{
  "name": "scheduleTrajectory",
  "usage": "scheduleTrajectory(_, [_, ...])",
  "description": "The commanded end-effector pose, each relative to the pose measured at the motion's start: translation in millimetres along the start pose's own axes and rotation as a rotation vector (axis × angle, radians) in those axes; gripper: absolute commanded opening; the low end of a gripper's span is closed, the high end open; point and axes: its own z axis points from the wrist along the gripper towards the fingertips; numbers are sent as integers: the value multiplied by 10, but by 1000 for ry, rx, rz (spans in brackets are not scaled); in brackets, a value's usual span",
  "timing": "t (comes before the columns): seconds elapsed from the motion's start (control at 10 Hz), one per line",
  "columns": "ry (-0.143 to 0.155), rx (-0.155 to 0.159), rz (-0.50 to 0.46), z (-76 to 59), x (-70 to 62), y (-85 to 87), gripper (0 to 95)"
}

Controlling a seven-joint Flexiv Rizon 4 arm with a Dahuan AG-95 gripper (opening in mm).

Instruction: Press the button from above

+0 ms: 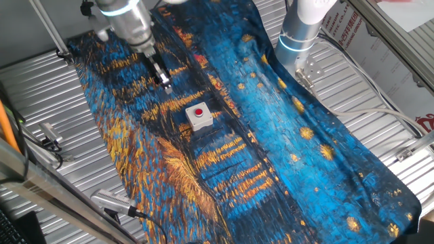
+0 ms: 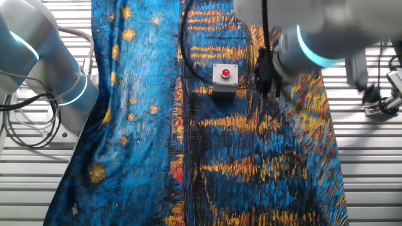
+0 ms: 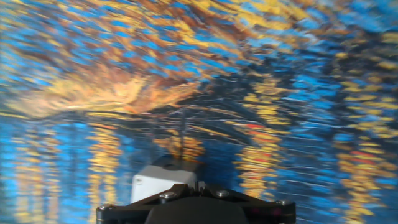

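1. So there's one button (image 1: 199, 112) on the table: a little round red cap sitting on top of a small light-grey box (image 1: 198, 120) that's roughly cube shaped. The cap is tiny next to the box top, dead centre on it. In the other fixed view the box shows a flat pale top with the red dot in the middle and a darker front face.
2. One gripper (image 1: 165, 84), dark and skinny, hanging off a silver wrist. It's up in the air above the cloth (image 1: 271, 149), not touching the box. From one fixed view the button sits just below and a bit to the side of the fingertips, close but apart.
3. Fingers: they're pinched together. They look like one dark stub in both fixed views, and the hand view is motion-blurred with only the black mount showing at the bottom edge.
4. The hand view does catch a corner of the grey box right above that mount, low in frame. No red cap visible there.
5. One blue and gold painted-looking cloth draped over the slatted metal table (image 1: 41, 88), box standing on it.
6. One arm counted: the one working, its white base (image 1: 303, 27) with a glowing blue ring at the cloth's edge, well away from the gripper.
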Motion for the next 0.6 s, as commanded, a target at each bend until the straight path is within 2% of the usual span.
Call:
scheduleTrajectory(0.1, [4,112,-44,2,-2,-18,0])
scheduleTrajectory(0.6, [3,129,-32,2,-2,-18,0])
